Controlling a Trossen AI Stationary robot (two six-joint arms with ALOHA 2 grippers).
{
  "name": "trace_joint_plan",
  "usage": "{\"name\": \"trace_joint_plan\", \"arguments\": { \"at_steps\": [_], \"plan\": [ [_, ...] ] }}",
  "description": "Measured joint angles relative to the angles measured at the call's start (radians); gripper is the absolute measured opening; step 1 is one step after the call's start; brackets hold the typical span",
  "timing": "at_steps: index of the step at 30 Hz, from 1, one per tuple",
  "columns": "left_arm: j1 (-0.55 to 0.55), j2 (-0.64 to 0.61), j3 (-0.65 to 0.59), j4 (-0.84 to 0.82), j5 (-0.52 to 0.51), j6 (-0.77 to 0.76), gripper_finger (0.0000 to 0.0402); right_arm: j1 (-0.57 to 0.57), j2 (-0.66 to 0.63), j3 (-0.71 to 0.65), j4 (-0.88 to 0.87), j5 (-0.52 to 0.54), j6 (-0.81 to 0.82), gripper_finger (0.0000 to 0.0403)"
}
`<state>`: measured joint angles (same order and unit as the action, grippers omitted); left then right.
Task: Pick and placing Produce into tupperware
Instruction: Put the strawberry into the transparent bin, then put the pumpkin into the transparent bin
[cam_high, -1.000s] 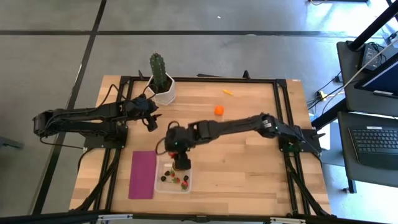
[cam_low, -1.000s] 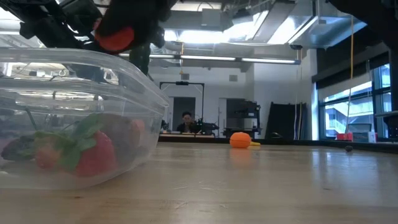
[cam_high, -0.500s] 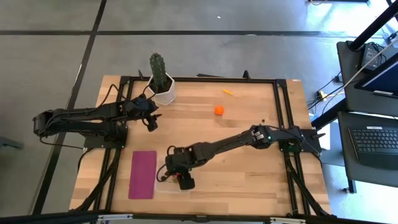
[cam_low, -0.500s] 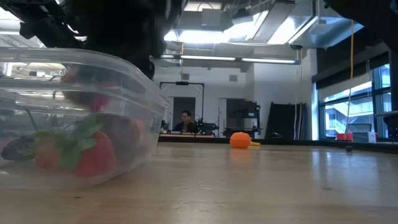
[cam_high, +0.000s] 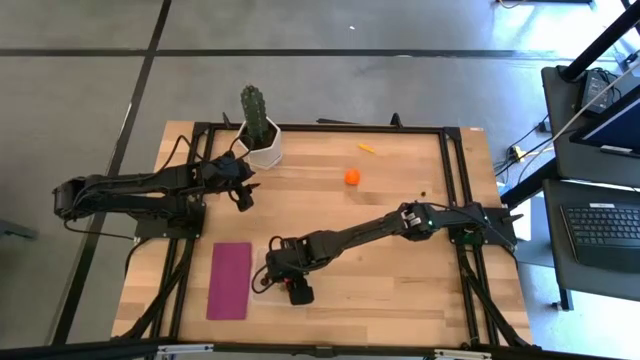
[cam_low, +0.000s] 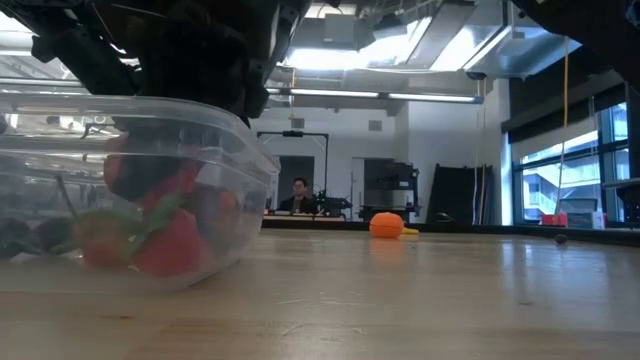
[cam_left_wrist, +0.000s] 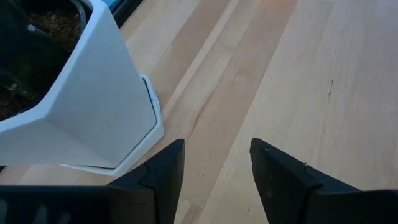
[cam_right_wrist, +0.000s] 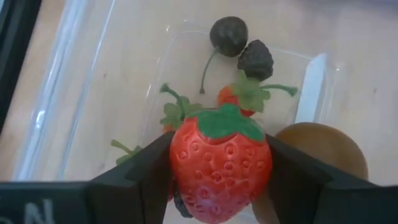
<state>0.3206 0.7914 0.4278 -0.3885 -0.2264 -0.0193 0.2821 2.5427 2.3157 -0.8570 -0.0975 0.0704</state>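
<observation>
The right tool (cam_high: 293, 290) sits low in the tupperware (cam_low: 235, 160) at the lower centre of the high view, its fingers closed on a large strawberry (cam_right_wrist: 219, 163). Half a second ago it was at almost the same spot; a second ago it was higher, carrying the red fruit above the tub's rim. In the low view the tub has shifted slightly since then, and the fruit inside has settled differently.

Below the held strawberry lie a dark cherry (cam_right_wrist: 228, 35), a blackberry (cam_right_wrist: 255, 60), a smaller strawberry (cam_right_wrist: 239, 98) and a brown kiwi (cam_right_wrist: 320, 148).

The orange ball (cam_high: 352, 177) and thin yellow piece (cam_high: 367, 148) remain on the surface (cam_high: 400, 260) in the upper middle.

The left tool (cam_left_wrist: 211, 165) is unmoved, fingers apart and empty, beside the white cactus pot (cam_left_wrist: 81, 106).
</observation>
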Motion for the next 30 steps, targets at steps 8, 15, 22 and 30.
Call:
{"name": "trace_joint_plan", "arguments": {
  "at_steps": [8,15,22,30],
  "plan": [
    [0.000,0.000,0.000,0.000,0.000,0.003,0.0176,0.000,0.001,0.008,0.000,-0.045,-0.034,0.0263],
    [0.000,0.000,0.000,0.000,0.000,0.003,0.0176,-0.015,-0.015,0.037,-0.018,-0.053,0.006,0.0293],
    [0.000,0.000,0.000,-0.002,0.000,0.004,0.0176,-0.073,-0.150,0.037,-0.018,-0.027,0.025,0.0294],
    [0.000,0.000,0.000,-0.008,0.000,-0.002,0.0176,-0.162,-0.299,0.041,-0.224,0.100,0.002,0.0294]
  ]
}}
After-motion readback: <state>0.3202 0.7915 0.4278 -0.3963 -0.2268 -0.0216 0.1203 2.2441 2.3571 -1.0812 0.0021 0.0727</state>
